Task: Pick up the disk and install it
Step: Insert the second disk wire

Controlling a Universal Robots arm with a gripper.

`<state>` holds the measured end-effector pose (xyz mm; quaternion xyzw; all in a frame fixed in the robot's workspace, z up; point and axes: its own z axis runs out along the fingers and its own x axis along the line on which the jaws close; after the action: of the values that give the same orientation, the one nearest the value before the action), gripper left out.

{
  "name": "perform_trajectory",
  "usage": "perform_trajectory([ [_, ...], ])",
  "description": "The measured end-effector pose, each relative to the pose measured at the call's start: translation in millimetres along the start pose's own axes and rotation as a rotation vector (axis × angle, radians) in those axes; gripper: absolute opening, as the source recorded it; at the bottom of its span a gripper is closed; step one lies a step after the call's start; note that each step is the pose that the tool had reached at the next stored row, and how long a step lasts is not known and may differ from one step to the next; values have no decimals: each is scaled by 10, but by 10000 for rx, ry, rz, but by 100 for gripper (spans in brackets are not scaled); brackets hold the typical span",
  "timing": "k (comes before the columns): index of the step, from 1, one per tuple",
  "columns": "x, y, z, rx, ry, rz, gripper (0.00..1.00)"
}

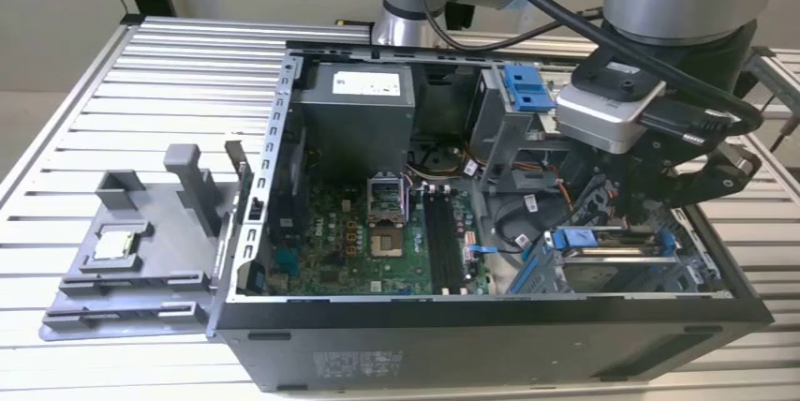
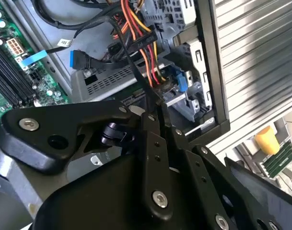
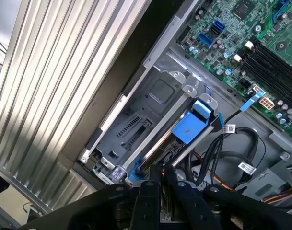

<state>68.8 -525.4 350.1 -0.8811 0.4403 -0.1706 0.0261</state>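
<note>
The disk lies in a slot of the grey drive cage, inside the open computer case. Its blue bracket edge and a blue tab show in the first wrist view. In the exterior view the disk is a silver strip in the cage at the case's lower right corner. My gripper hangs right over that cage with its black fingers closed together, tips at the disk's end. I cannot tell whether they touch it. The same closed tips show in the second wrist view, next to orange, red and yellow cables.
The motherboard fills the case's middle, and a grey power supply sits behind it. A raised blue latch stands on the upper bay. A grey fixture holding a small silver chip lies on the slatted table at the exterior view's left.
</note>
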Motion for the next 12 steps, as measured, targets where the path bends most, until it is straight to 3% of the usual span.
perform_trajectory([
  [5, -41, 87, -29, -1, -2, 22, 0],
  [12, -46, 96, -33, -1, -3, 22, 0],
])
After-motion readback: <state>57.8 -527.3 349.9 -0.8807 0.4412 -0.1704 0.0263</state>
